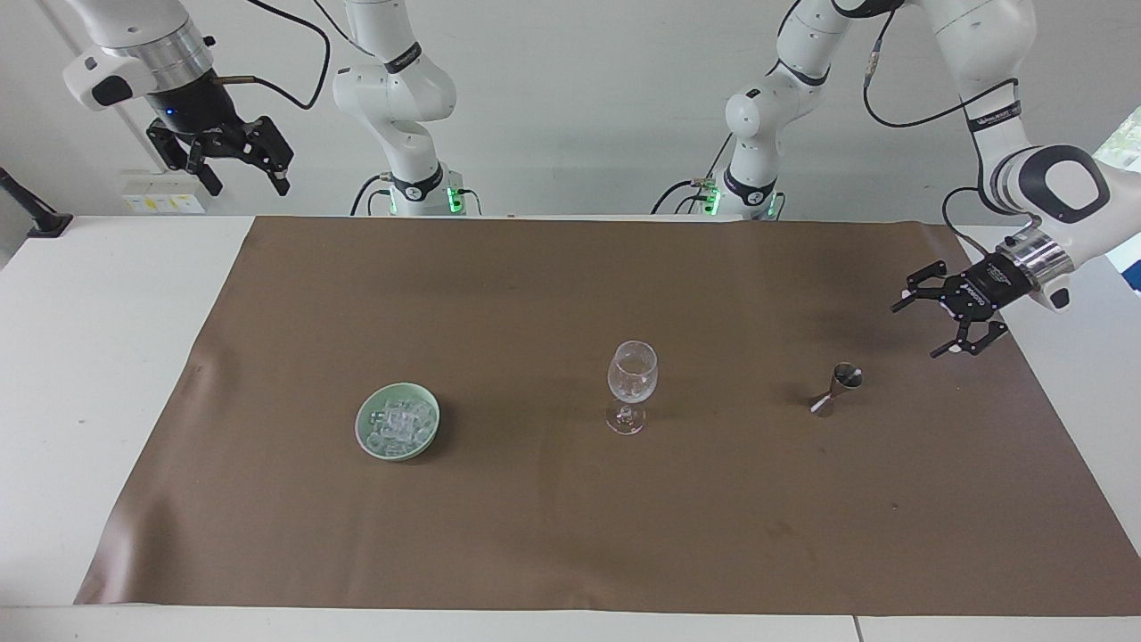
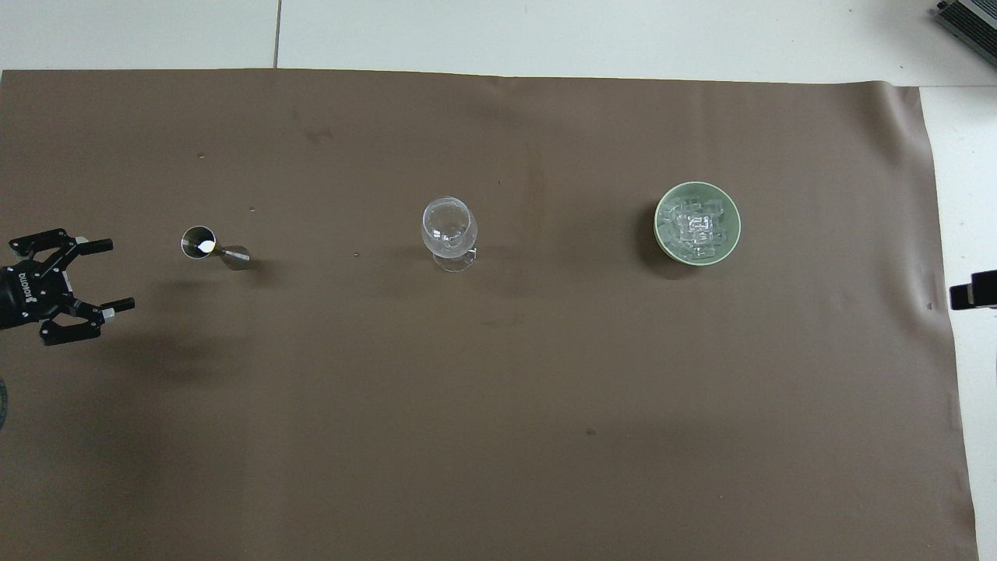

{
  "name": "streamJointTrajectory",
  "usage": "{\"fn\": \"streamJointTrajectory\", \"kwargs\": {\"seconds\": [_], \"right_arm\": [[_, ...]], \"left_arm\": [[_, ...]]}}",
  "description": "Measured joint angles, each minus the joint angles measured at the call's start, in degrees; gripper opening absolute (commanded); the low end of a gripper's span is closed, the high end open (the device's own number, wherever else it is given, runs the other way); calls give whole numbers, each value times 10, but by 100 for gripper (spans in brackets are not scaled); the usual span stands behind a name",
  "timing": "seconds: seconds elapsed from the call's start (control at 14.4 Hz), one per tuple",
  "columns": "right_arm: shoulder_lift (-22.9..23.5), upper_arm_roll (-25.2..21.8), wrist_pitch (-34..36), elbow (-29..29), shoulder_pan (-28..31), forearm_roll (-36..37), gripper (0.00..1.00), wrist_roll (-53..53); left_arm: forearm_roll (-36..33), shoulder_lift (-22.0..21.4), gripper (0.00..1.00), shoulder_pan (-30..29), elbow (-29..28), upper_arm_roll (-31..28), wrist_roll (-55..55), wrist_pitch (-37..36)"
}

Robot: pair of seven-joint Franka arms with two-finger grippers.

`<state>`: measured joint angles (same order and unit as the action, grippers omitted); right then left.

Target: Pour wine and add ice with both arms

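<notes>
A clear wine glass [image 1: 632,374] [image 2: 449,226] stands upright mid-mat. Toward the right arm's end, a pale green bowl [image 1: 360,430] [image 2: 659,234] holds ice [image 1: 399,419] [image 2: 695,226] cubes. Toward the left arm's end stands a small metal jigger [image 1: 838,389] [image 2: 210,248]. No wine is in view, and I cannot tell what the jigger holds. My left gripper [image 1: 916,330] [image 2: 118,274] hangs open and empty above the mat's edge, beside the jigger and apart from it. My right gripper [image 1: 248,187] waits open, high over the table's corner.
A brown mat [image 1: 535,535] covers most of the white table [image 1: 107,357]. A black clamp [image 1: 27,209] sits at the table's corner by the right arm. A grey device [image 2: 966,19] lies off the mat's corner.
</notes>
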<state>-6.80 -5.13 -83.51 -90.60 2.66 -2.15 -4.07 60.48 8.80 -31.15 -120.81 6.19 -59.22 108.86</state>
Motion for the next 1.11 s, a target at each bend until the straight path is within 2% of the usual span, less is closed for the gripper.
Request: {"fn": "streamJointTrajectory", "kwargs": {"seconds": [0.49, 1.11], "right_arm": [[0, 0, 0, 0, 0, 0, 100, 0], [0, 0, 0, 0, 0, 0, 100, 0]], "left_arm": [[81, 29, 100, 0, -52, 1, 142, 16], [198, 56, 100, 35, -68, 7, 183, 64]]}}
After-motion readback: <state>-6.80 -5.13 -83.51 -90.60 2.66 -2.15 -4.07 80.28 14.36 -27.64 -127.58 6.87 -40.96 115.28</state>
